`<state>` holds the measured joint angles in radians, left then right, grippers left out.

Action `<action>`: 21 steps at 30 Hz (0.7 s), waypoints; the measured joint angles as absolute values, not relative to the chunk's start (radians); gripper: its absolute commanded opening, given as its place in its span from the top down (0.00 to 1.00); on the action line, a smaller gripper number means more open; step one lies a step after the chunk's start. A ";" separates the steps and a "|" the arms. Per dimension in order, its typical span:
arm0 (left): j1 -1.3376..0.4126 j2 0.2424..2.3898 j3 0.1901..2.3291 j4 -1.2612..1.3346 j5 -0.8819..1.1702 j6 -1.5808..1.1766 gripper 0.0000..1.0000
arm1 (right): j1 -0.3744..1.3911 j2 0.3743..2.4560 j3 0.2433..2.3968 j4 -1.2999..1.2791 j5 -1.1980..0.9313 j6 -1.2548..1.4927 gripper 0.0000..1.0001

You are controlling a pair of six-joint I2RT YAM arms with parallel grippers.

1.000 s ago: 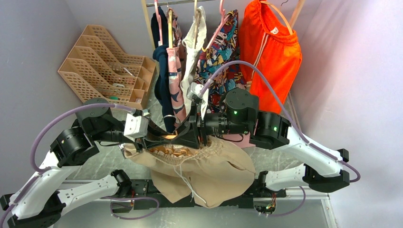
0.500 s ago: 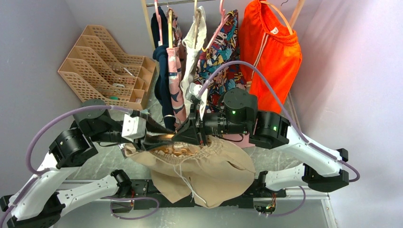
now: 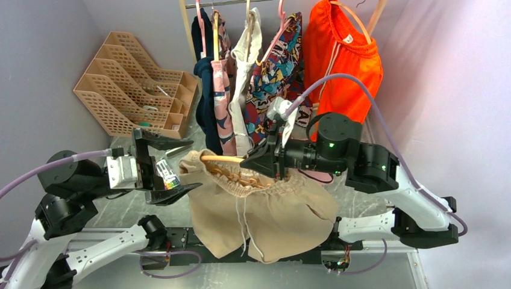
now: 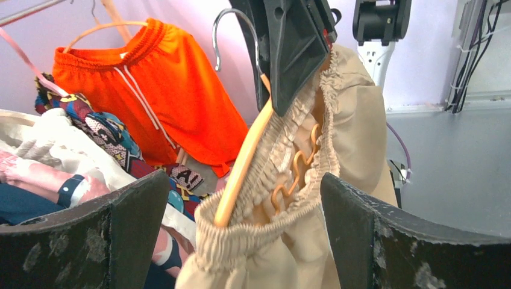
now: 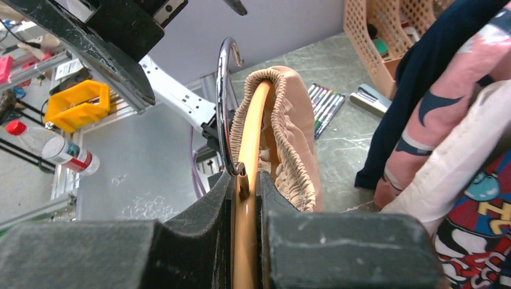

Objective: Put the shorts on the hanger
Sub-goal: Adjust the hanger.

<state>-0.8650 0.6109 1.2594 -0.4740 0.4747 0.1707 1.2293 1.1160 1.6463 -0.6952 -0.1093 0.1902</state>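
The beige shorts [image 3: 265,211], soft cloth with a gathered elastic waistband and white drawstring, hang in the air between our arms. Their waistband is stretched over the slim tan hanger [image 3: 220,159], whose lower bar is scalloped. Our right gripper [image 3: 253,161] is clamped on the hanger beneath its steel hook [image 4: 229,30]. Our left gripper [image 3: 194,164] is spread wide beside the waistband's left end, gripping nothing. Hung clothes [image 3: 241,66] crowd close behind.

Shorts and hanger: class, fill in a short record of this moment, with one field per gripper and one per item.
left gripper: open, beside the shorts, holding nothing
right gripper: shut on the hanger
hanger: inside the waistband, held up off the table
shorts: hanging from the hanger, drawstring dangling
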 measured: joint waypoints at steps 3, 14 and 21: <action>-0.865 0.590 1.251 -0.462 0.463 0.159 0.02 | 1.230 1.115 1.708 -0.747 -0.081 0.179 1.00; -0.865 0.534 1.168 -0.419 0.443 0.039 0.20 | 1.229 1.120 1.857 -0.874 0.002 0.144 1.00; -0.865 0.613 1.142 -0.378 0.517 -0.088 0.30 | 1.230 1.133 1.838 -0.874 0.044 0.133 1.00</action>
<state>-0.8650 0.6132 1.1416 -0.3782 0.5175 -0.0879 1.2297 1.1332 1.8378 -0.8742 0.0437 0.1326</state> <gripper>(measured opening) 0.710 0.132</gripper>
